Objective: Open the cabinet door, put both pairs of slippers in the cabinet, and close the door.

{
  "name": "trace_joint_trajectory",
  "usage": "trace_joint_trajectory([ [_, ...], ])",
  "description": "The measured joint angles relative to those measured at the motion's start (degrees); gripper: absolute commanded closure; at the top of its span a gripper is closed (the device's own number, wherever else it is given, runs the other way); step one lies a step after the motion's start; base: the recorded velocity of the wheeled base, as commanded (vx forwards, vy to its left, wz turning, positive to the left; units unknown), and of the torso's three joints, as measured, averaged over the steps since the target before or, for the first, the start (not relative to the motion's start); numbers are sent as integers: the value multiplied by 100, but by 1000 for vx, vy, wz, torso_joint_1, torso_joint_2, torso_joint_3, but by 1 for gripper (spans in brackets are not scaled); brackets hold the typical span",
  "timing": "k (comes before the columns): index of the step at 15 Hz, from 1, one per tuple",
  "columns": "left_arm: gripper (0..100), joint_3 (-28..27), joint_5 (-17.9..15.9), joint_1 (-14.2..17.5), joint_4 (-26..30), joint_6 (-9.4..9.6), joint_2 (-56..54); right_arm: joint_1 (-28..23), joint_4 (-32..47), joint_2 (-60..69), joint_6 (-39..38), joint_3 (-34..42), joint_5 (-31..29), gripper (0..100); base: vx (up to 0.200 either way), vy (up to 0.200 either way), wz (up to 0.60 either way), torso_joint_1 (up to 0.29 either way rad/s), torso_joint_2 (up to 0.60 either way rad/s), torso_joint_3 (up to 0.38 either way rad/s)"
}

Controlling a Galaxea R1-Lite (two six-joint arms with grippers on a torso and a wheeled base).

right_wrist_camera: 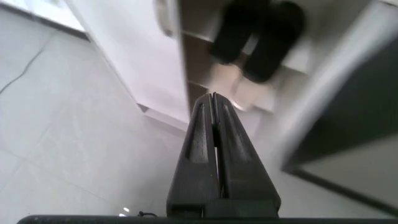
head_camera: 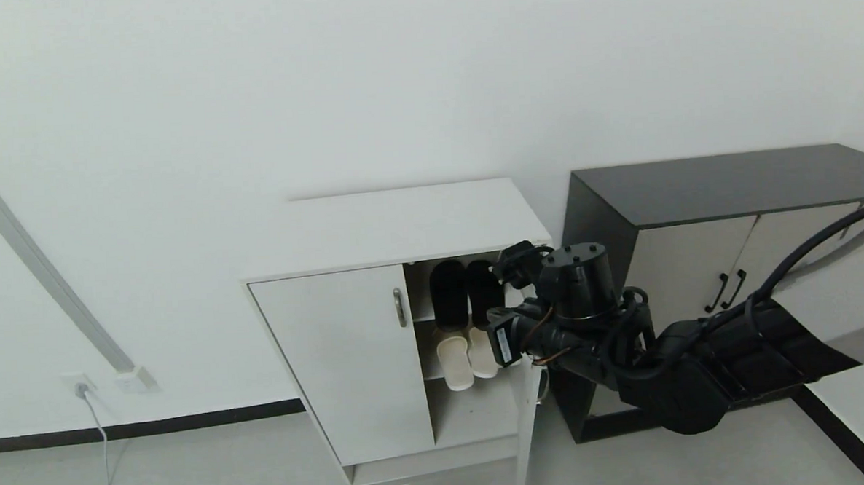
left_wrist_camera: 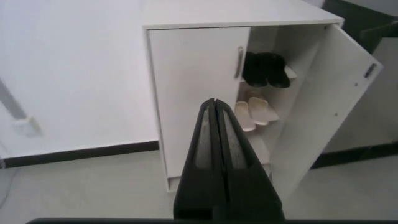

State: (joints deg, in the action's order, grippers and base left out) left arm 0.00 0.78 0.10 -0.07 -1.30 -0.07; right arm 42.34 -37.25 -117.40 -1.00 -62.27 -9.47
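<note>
Nearest, the right gripper (right_wrist_camera: 214,96) has its fingers pressed together on nothing. Its arm sits right of centre in the head view, just in front of the open cabinet door (head_camera: 525,413), which stands edge-on, long axis upright, swung out at the right of the opening. The left gripper (left_wrist_camera: 214,101), likewise closed and empty, hangs farther back. Beyond, black slippers (head_camera: 467,292) lie on the upper shelf and cream slippers (head_camera: 465,358) on the shelf below, inside the white cabinet (head_camera: 402,222). I'd judge only the closing is left, with the right arm nearer and the door needing a leftward push.
</note>
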Motion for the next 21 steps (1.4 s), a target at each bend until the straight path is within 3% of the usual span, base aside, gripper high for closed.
trace_joint_trajectory([
  [4, 100, 0, 0, -2, 0, 0, 0, -61, -317, 111, 197, 213, -40, 100, 0, 0, 0, 0, 0, 0],
  [8, 100, 0, 0, -2, 0, 0, 0, -329, 244, 496, 239, 563, -82, 100, 0, 0, 0, 0, 0, 0],
  [13, 100, 0, -2, -2, 0, 0, 0, -541, 261, 657, 239, 1064, -60, 100, 0, 0, 0, 0, 0, 0],
  [21, 100, 0, 0, -2, 0, 2, 0, -612, 28, -55, 212, 955, 0, 100, 0, 0, 0, 0, 0, 0],
])
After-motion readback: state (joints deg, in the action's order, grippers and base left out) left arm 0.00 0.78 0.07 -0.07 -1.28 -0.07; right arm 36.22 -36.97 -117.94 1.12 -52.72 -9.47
